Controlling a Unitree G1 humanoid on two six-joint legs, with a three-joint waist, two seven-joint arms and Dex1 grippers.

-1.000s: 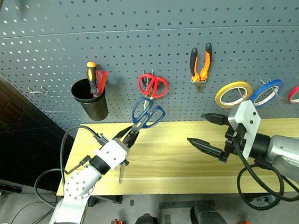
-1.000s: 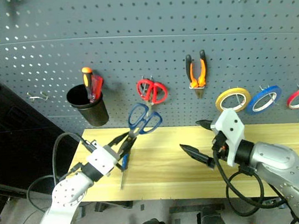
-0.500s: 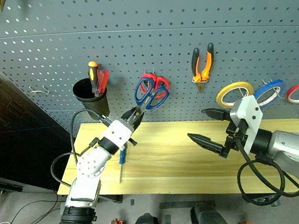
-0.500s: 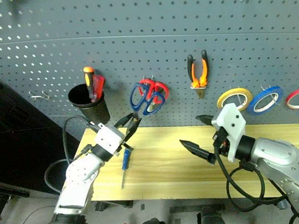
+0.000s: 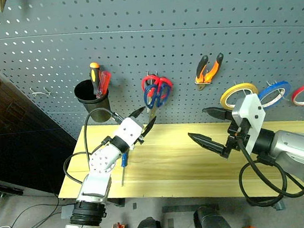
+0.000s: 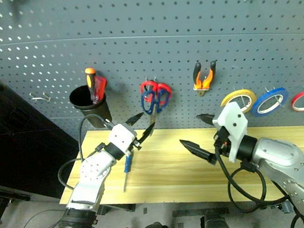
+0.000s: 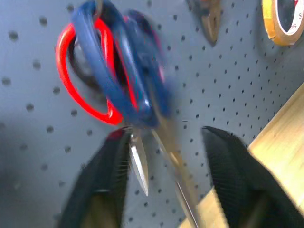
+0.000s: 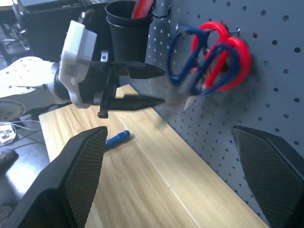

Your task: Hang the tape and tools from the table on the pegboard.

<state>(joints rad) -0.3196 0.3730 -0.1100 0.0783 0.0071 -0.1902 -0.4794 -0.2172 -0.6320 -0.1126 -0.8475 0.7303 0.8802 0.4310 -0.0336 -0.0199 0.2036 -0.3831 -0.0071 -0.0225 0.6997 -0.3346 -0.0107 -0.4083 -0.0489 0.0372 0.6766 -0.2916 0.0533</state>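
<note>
Step in hand: blue-handled scissors (image 5: 154, 95) now hang on pegboard (image 5: 149, 32) hook, over red-handled scissors (image 5: 161, 83); left gripper (image 5: 143, 118) just below, fingers apart, holding nothing; blades blurred, contact unclear. Next, I judge: fetch blue-handled screwdriver (image 5: 124, 160) from table (image 5: 174, 169). Right gripper (image 5: 211, 125) wide open, empty, above table.

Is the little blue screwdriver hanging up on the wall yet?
No, the blue screwdriver lies flat on the table, below the pegboard.
</note>
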